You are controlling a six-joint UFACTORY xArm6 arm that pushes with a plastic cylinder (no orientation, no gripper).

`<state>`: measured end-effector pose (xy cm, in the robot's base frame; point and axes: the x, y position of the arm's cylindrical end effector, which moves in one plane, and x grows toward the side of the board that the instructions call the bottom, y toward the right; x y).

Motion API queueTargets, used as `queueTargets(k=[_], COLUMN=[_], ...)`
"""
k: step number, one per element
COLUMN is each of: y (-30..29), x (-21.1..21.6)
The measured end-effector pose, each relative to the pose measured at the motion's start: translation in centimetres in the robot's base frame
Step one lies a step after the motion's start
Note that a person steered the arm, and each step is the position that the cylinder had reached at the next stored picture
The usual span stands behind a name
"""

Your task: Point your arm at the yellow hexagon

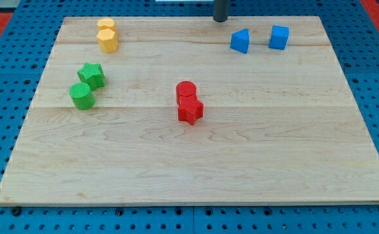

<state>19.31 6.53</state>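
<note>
Tip (220, 20) at worktop (196, 162) top edge, just left of two blue blocks (240, 41) | no gripper fitted, holding nothing | yellow hexagon (108, 39) at view's top left, touching second yellow block (106, 25) | best: sweep left along top edge, stop short, avoid nudging either yellow.

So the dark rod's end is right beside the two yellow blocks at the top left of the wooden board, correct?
Not quite. In the camera view my tip is at the board's top edge, nearer the two blue blocks. The yellow blocks are at the top left.
</note>
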Motion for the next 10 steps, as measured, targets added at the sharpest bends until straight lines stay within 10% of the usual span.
queueTargets(k=[3,5,10], y=[-2.5,-15.1,-11.8], x=[0.3,0.2,4.8])
